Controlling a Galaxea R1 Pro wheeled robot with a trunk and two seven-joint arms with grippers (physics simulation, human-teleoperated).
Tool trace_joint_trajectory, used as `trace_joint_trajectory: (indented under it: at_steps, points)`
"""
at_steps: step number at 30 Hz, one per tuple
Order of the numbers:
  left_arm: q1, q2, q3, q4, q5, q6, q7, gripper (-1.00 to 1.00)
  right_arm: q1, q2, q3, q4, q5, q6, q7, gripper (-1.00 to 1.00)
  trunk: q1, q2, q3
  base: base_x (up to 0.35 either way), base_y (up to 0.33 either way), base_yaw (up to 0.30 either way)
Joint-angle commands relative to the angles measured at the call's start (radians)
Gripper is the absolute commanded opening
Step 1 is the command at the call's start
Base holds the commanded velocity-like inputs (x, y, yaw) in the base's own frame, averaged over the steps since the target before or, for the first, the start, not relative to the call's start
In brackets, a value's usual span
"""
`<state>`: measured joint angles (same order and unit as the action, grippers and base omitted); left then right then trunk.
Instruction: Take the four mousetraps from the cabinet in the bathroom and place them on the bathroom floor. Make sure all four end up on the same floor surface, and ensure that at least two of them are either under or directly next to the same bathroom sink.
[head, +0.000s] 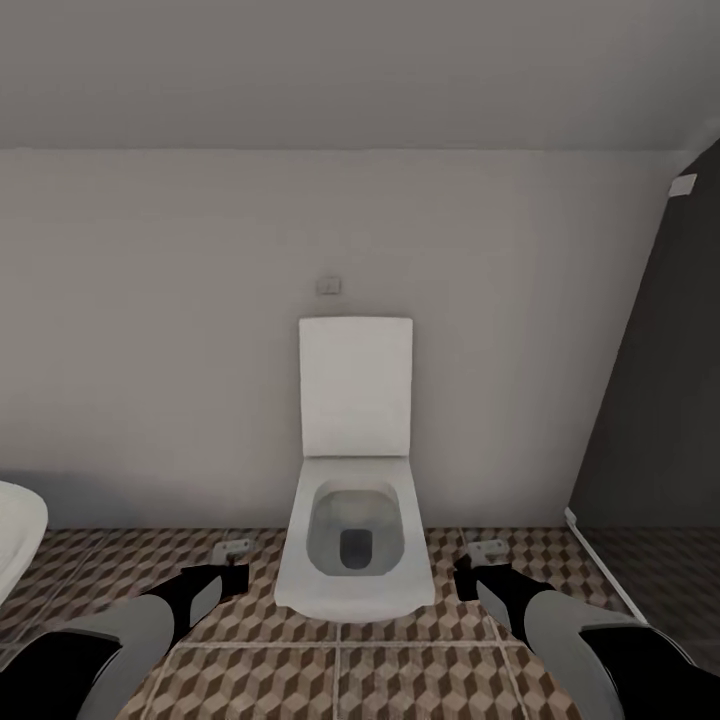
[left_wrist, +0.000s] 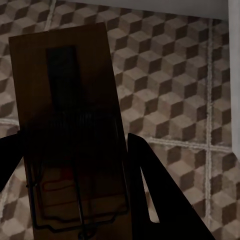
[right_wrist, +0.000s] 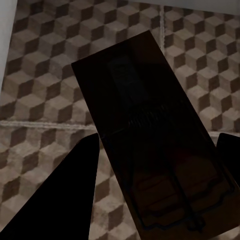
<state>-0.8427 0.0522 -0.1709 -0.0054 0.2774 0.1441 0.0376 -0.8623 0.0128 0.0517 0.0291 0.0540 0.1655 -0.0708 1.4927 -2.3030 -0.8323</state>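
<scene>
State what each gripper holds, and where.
Each holds a mousetrap, fingers on its long sides near the wire end: left gripper, mousetrap; right gripper, mousetrap.

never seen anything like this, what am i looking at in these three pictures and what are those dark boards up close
This is a simulated two-armed robot in a bathroom. The big picture comes from its head camera: a white toilet against the wall, patterned bathroom floor, and both arms reaching forward. The left end effector and right end effector each carry something small and pale. The other two pictures come from cameras on each wrist, looking along the fingers. Each shows a wooden mousetrap between them: the left mousetrap and the right mousetrap, both above the tiles.
</scene>
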Motion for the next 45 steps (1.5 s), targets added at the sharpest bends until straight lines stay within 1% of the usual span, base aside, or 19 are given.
trace_joint_trajectory:
  at_steps: [1, 22, 28, 32, 38, 45]
  points:
    - [-0.001, 0.000, -0.009, -0.001, 0.006, 0.004, 0.002, -1.00, -0.001, 0.000, 0.005, 0.002, 0.006, 0.003, -0.003, -1.00, 0.004, -0.008, -0.004, 0.000, 0.000, 0.000]
    - [0.000, -0.002, -0.009, -0.001, 0.008, 0.004, 0.002, -1.00, -0.001, 0.000, 0.004, 0.002, 0.006, 0.000, -0.003, -1.00, 0.084, -0.155, -0.070, 0.000, 0.000, 0.000]
    - [0.000, -0.001, -0.009, -0.001, 0.007, 0.001, 0.002, -1.00, 0.008, 0.005, 0.005, 0.002, 0.007, -0.020, -0.003, -1.00, 0.107, -0.197, -0.089, 0.000, 0.000, 0.000]
    - [0.000, -0.002, -0.009, 0.000, 0.007, -0.001, 0.002, -1.00, 0.010, 0.008, 0.005, 0.002, 0.007, -0.028, -0.003, -1.00, 0.109, -0.198, -0.104, 0.000, 0.000, 0.000]
    - [0.004, -0.002, -0.009, -0.001, 0.008, -0.030, 0.002, -1.00, 0.011, 0.010, 0.005, 0.002, 0.008, -0.031, -0.003, -1.00, 0.112, -0.199, -0.127, 0.000, 0.000, 0.000]
    - [0.005, -0.002, -0.009, 0.000, 0.008, -0.037, 0.001, -1.00, 0.011, 0.010, 0.005, 0.002, 0.009, -0.032, -0.003, -1.00, 0.115, -0.201, -0.155, 0.000, 0.000, 0.000]
